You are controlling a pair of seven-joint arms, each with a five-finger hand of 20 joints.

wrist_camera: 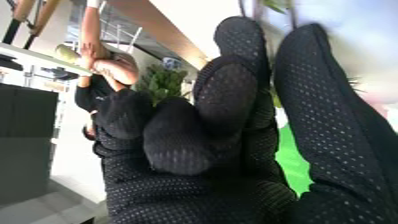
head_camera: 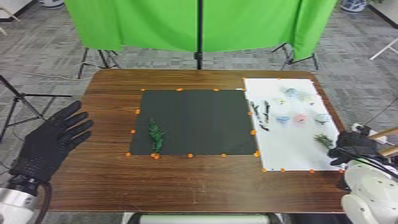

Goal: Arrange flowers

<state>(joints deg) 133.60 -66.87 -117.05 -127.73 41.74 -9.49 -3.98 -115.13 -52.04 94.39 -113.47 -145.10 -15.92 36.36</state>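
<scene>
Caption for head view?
Green sprig on black mat; right hand at edge of white sheet with flowers.

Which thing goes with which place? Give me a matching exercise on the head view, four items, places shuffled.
Things:
1. Long green sprig
2. Dark twigs
3. Pink bloom
4. Left hand

Places:
A. On the white sheet, next to a blue bloom
B. At the left edge of the table, with fingers extended
C. On the dark mat, toward its left side
D. Along the left side of the white sheet

Right pairs: 1-C, 2-D, 3-A, 4-B
</scene>
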